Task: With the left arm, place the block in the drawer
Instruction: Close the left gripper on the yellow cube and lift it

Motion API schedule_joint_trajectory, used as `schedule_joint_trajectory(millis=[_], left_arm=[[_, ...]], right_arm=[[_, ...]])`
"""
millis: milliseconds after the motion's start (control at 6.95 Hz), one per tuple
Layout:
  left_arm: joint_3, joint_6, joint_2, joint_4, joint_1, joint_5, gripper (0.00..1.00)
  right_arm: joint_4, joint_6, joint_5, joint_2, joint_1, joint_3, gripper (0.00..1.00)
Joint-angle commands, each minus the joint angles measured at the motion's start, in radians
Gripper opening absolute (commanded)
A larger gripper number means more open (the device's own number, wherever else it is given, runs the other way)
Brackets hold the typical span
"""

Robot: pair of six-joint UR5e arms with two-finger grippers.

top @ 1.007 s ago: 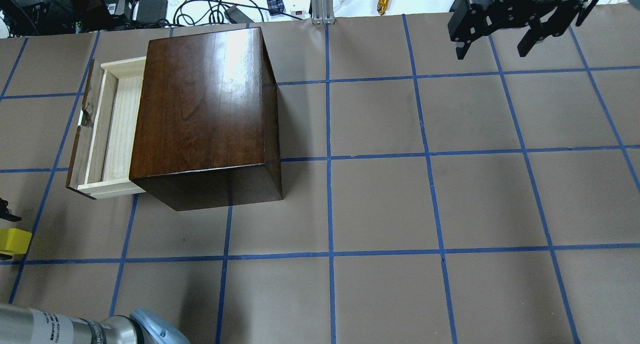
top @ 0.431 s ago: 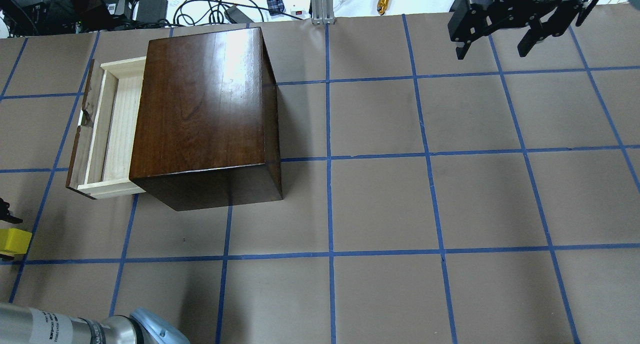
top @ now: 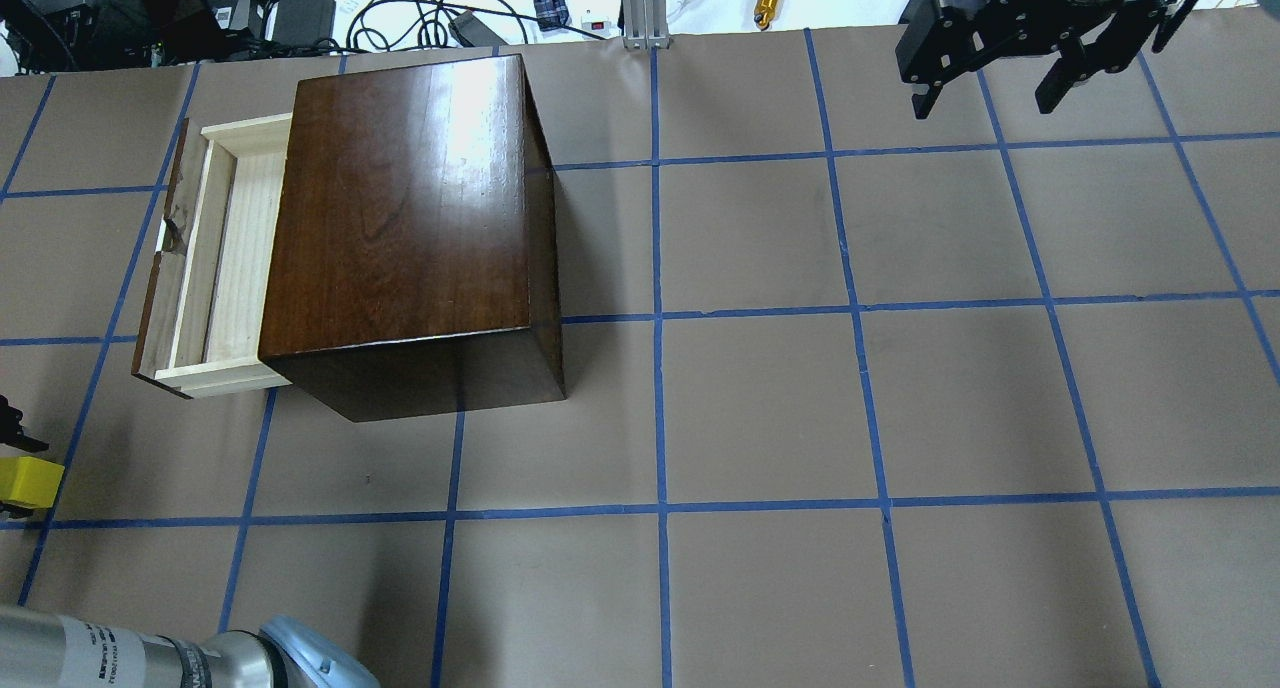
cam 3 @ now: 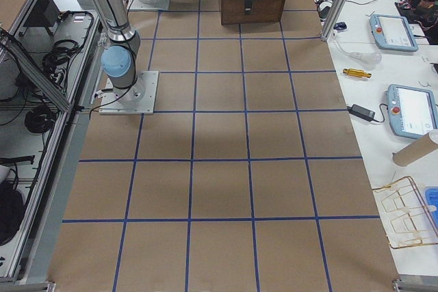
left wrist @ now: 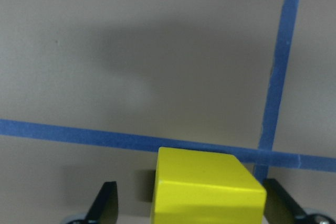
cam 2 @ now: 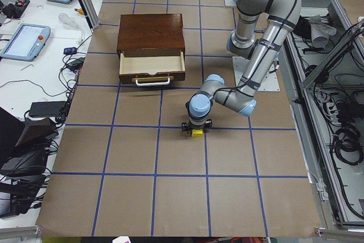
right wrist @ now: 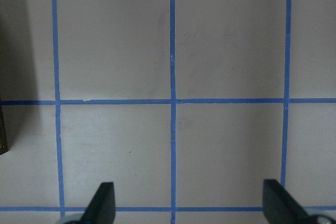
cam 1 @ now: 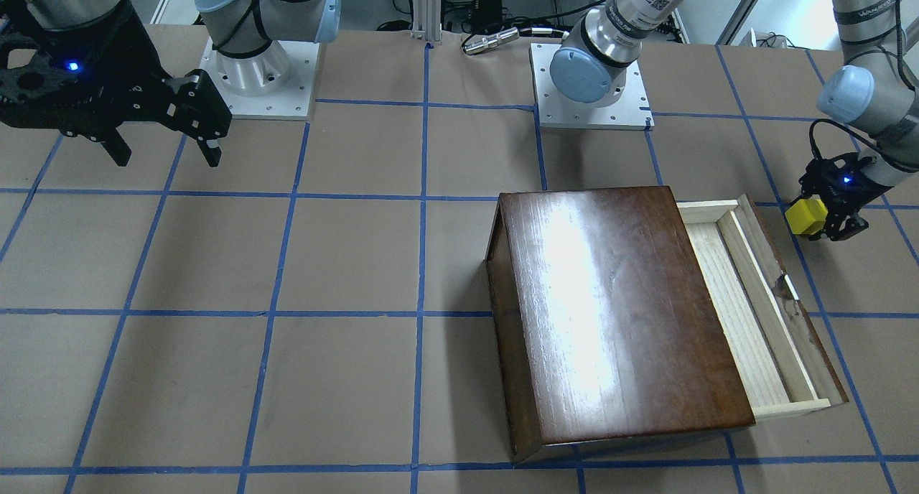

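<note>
The yellow block (top: 27,481) sits well in from the table's left edge, in front of the open drawer (top: 235,248) of the dark-brown cabinet (top: 400,208). My left gripper (left wrist: 191,208) points down and straddles the block (left wrist: 207,187). Its jaws are wide apart; one finger is close against the block and the other stands clear of it. The block seems to rest on the table. It also shows in the front view (cam 1: 804,216). The drawer is pulled out and holds nothing. My right gripper (top: 985,106) is open and empty, high over the far right of the table.
The cabinet stands between the block and the table's middle. The drawer's dark front with its metal pull (top: 168,233) faces left. Cables and gear (top: 200,8) lie beyond the far edge. The two arm bases (cam 1: 258,70) (cam 1: 592,85) stand at the robot's side.
</note>
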Motion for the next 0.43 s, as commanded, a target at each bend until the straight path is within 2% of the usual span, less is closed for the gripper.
schedule_joint_trajectory(millis=[0, 288], left_arm=[[0.001, 0.003, 0.0, 0.0, 0.001, -0.004, 0.54], [-0.001, 0.0, 0.0, 0.0, 0.001, -0.002, 0.21]], right_arm=[[0.0, 0.0, -0.001, -0.001, 0.0, 0.0, 1.0], [0.0, 0.0, -0.001, 0.001, 0.0, 0.0, 1.0]])
